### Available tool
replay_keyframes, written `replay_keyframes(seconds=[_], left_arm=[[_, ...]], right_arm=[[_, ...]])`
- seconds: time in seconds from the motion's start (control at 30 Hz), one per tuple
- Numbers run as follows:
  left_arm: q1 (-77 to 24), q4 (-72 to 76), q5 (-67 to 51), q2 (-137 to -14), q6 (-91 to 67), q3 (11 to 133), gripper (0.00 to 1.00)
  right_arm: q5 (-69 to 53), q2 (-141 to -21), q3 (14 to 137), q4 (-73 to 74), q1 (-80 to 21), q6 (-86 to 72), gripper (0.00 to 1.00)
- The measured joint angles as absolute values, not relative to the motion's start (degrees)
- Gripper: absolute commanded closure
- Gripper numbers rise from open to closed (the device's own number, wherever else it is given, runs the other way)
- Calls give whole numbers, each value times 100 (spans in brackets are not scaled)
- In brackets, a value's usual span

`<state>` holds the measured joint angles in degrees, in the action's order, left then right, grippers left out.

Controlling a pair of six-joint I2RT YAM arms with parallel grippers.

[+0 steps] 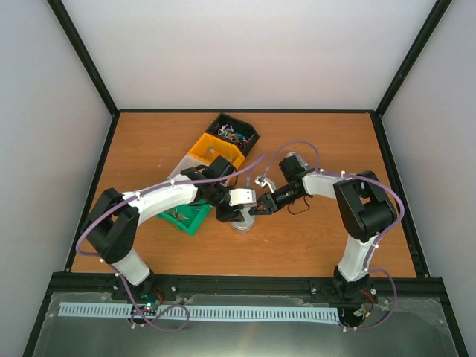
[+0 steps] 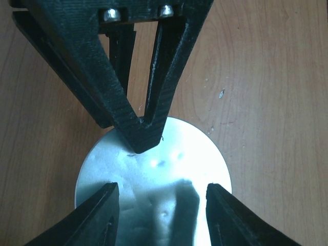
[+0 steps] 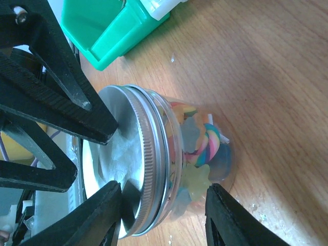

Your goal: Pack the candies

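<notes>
The candies (image 1: 232, 134), tiny wrapped sweets, lie in a black bin (image 1: 249, 134) at the back. A small clear jar (image 3: 205, 148) with a silver lid (image 2: 169, 174) stands upright at the table's middle (image 1: 242, 223) and holds colourful sweets. My left gripper (image 2: 164, 215) is open right above the lid, its fingers (image 3: 77, 97) near the lid's top. My right gripper (image 3: 163, 215) is open beside the jar, turned on its side. One of its fingers (image 2: 138, 128) reaches over the lid and the other sits low by the jar's base. Neither gripper holds anything.
An orange bin (image 1: 214, 151) and a pale bin (image 1: 184, 168) sit in front of the black one. A green bin (image 1: 192, 217) stands just left of the jar, close to it in the right wrist view (image 3: 118, 31). A shiny metal scoop (image 1: 262, 181) lies behind the grippers.
</notes>
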<state>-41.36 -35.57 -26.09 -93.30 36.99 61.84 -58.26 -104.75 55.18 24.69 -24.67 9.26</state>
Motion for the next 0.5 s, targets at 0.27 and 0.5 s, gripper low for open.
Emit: replay_keyframes(seconds=[0.27,0.5], left_arm=[[-3889,-3555,-2969,-9378,3820,6160,56],[-3870,-3632,-2976,-9367,3830,6132,58]], right_arm=[[-5767,-10477,5557,2495,-2469,921,48],[-5684,-10477,5798,2504,-2480,838,42]])
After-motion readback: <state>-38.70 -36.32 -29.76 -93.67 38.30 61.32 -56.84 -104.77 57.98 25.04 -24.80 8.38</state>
